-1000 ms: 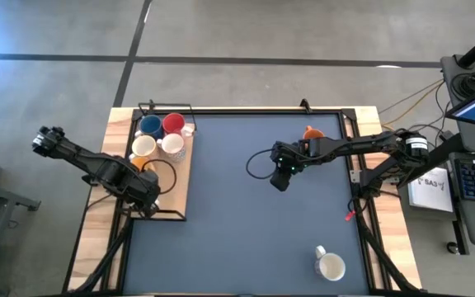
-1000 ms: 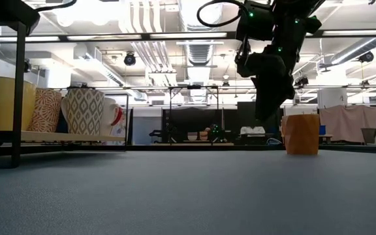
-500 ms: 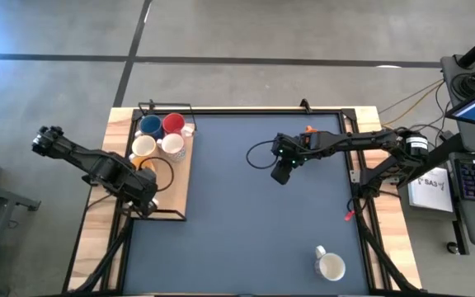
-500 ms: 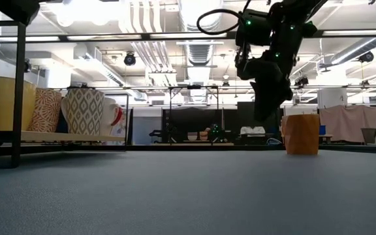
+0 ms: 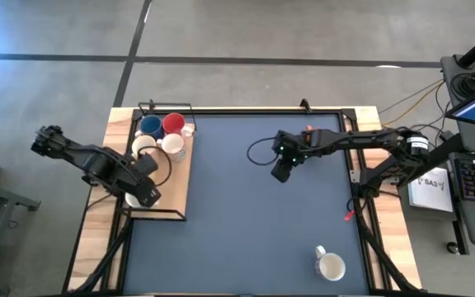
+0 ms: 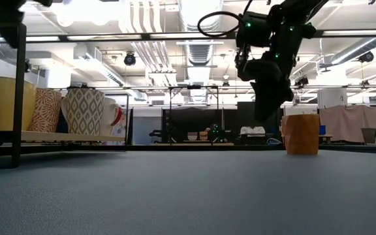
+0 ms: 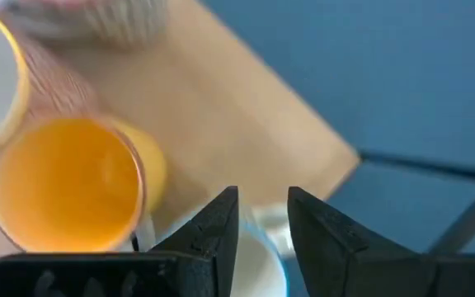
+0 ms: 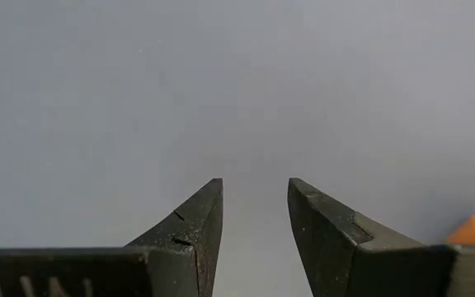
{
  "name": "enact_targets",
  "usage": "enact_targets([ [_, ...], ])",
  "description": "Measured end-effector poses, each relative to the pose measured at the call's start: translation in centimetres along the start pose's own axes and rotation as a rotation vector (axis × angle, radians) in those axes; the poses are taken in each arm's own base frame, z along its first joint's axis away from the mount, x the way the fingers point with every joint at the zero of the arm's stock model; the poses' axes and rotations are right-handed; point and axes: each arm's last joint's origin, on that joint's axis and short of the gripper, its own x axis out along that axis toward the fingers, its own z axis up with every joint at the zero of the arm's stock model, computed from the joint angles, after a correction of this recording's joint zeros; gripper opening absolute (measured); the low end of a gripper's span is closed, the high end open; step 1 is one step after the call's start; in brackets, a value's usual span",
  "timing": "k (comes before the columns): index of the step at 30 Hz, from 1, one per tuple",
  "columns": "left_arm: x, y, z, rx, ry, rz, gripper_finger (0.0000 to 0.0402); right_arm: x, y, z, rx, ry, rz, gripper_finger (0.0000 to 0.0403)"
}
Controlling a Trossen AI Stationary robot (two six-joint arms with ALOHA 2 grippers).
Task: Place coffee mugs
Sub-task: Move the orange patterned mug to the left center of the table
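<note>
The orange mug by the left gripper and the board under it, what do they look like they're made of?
Orange mug: probably glazed ceramic, with a smooth, evenly coloured inside and a rounded rim. Board: likely unfinished wood or plywood, pale tan and matte, with faint grain.

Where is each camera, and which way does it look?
High: overhead, straight down on table, both arms.
Low: table height, level across; right pincer hangs beside orange mug.
Left wrist: over wooden tray, open left pincer above a white mug.
Right wrist: open fingers over bare mat.
Shared: high and low both show the right arm.
</note>
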Motion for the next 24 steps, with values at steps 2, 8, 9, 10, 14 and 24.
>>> enact_targets([
  [2, -0.3, -0.1, 0.3, -0.003, -0.071, 0.01, 0.0089, -0.4, -0.5, 0.1, 0.014, -0.009, -0.004, 0.0128],
  [8, -0.4, -1.5, 1.4, 0.081, -0.253, -0.053, 0.0089, -2.1, -3.4, 0.0, 0.125, -0.004, -0.083, 0.0128],
  [9, -0.4, -1.9, 1.6, 0.096, -0.279, -0.067, 0.0089, -2.3, -3.9, 0.0, 0.158, -0.004, -0.108, 0.0128],
  [10, -0.4, -2.2, 1.8, 0.115, -0.309, -0.074, 0.0089, -2.5, -4.5, -0.1, 0.188, -0.001, -0.124, 0.0128],
  [14, -0.4, -2.8, 2.3, 0.185, -0.4, -0.054, 0.0089, -3.2, -6.3, -0.3, 0.256, 0.024, -0.182, 0.0125],
  [24, -0.4, -2.6, 2.7, 0.193, -0.447, -0.005, 0.0089, -6.1, -7.6, 1.4, 0.244, 0.0, -0.243, 0.0105],
])
